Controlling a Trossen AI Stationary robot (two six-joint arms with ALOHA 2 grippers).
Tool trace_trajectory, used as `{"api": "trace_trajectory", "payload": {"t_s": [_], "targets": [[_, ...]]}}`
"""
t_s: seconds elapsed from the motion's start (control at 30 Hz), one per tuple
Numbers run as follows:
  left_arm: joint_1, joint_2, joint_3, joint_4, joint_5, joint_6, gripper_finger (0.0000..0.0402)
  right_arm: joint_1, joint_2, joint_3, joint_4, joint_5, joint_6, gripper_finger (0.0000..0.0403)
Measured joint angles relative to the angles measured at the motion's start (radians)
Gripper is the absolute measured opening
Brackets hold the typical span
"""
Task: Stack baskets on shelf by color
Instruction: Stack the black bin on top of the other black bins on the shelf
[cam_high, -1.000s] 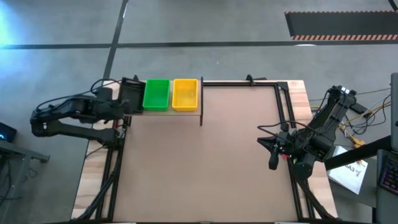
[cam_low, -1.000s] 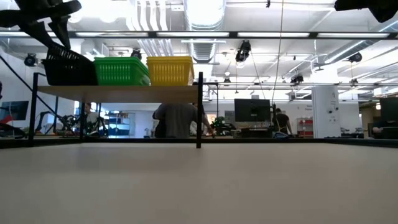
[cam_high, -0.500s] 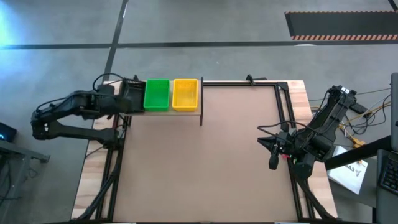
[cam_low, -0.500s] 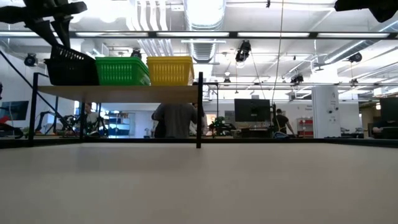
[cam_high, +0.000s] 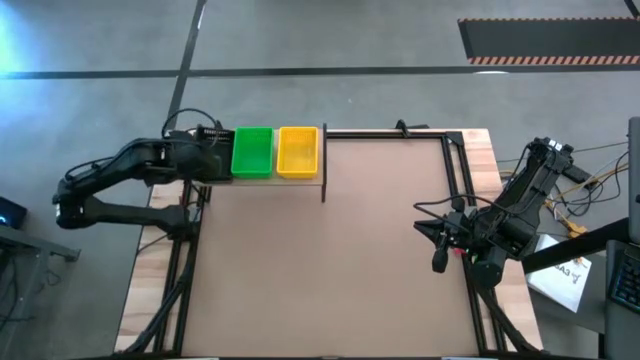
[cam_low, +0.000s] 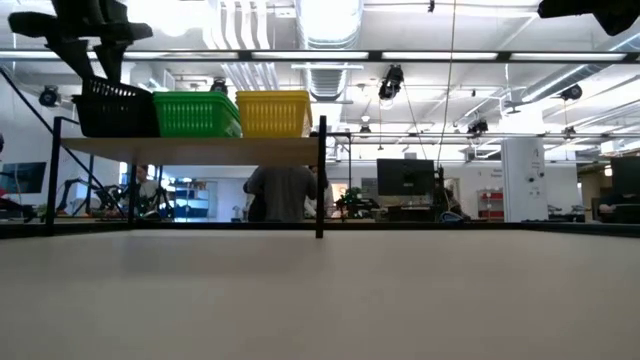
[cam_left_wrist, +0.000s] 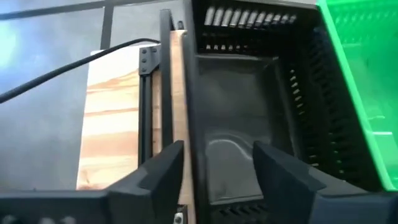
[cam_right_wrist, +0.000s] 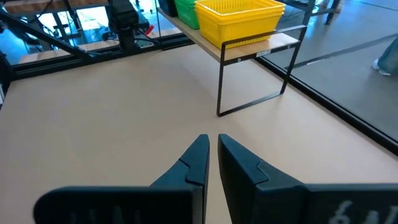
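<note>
Three baskets stand in a row with their bottoms on the shelf (cam_low: 200, 150) at the table's far left: black (cam_left_wrist: 249, 124), green (cam_high: 251, 152) and yellow (cam_high: 297, 150). My left gripper (cam_left_wrist: 221, 165) hangs open over the black basket's left side, next to the shelf's left edge. One finger is over the basket's inside, the other over the plank outside it. In the low view, the left gripper (cam_low: 100, 55) reaches down to the black basket's (cam_low: 115, 110) rim. My right gripper (cam_right_wrist: 213, 146) is shut and holds nothing, above the table's right side. My left gripper stands astride the black basket's left long wall (cam_left_wrist: 189, 124), one finger inside and one outside, slanting down from the table's left. I cannot tell whether either finger touches the wall. The basket sits level on the shelf beside the green one.
The shelf stands on thin black legs (cam_high: 323, 190) above the brown tabletop (cam_high: 320, 270). A black frame rail (cam_high: 455, 170) runs along the far and right sides. In the low view, people and desks show in the room beyond the table.
My left gripper has shifted slightly toward the table's far edge, turning at the wrist. It still stands over the black basket. The black basket has shifted slightly right and is still level.
</note>
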Motion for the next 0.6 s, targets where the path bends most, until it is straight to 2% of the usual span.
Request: {"api": "trace_trajectory", "payload": {"t_s": [0.17, 0.3, 0.43, 0.6], "targets": [[0.049, -0.016, 0.026, -0.002, -0.003, 0.026, 0.0223, 0.0, 0.0, 0.0, 0.001, -0.008, 0.002, 0.0027], [0.069, -0.01, 0.051, -0.002, -0.002, 0.05, 0.0226, 0.0, 0.0, 0.0, 0.001, -0.008, 0.001, 0.0027], [0.069, 0.011, 0.08, 0.0, 0.045, 0.052, 0.0195, 0.0, 0.0, 0.0, 0.001, -0.009, 0.002, 0.0027], [0.081, 0.027, 0.032, -0.002, 0.038, 0.046, 0.012, 0.0, 0.0, 0.0, 0.0, -0.008, -0.009, 0.0027]]}}
